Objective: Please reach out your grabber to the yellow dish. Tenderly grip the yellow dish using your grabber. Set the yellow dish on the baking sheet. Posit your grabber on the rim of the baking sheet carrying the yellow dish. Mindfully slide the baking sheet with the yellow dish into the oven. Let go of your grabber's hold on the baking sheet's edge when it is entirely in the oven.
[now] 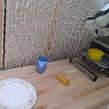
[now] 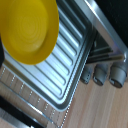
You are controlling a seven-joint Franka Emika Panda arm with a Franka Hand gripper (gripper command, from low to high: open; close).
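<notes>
Dish [image 1: 95, 54] sits on the sheet [image 1: 105, 63], which is pulled out at the oven [image 1: 108, 49] mouth over the dropped door; dish not in any grip. Wrist view confirms: dish [image 2: 27, 30] rests on the ribbed sheet [image 2: 67, 60], off toward one corner rather than centred, oven knobs [image 2: 107, 75] close by.

Grabber [image 1: 97, 30] hangs above the oven, straight over the dish, apart from it. Fingers small and blurred in the exterior view, not seen in the wrist view, but spread. Nothing seen in it.

Judgement: placing step looks done, next is taking the sheet rim and pushing it in.

Risks from here:
- Descending onto the rim from right over the dish: fingers could clip the dish and knock it off the sheet.
- Dish sits off-centre and loose on ribbed metal; a jerky push could make it slide or tip.
- Thin rim: shallow grip may slip mid-push, leaving the sheet half in.
- Pushing skewed could jam the sheet against the oven wall or rack.
- Open door under the sheet: coming in too low could hit it.

Away from the oven, along the table [image 1: 78, 100]: orange piece [image 1: 63, 80], then cup [image 1: 41, 64], plate [image 1: 13, 94] farthest. All well apart from the oven, not in the way.
</notes>
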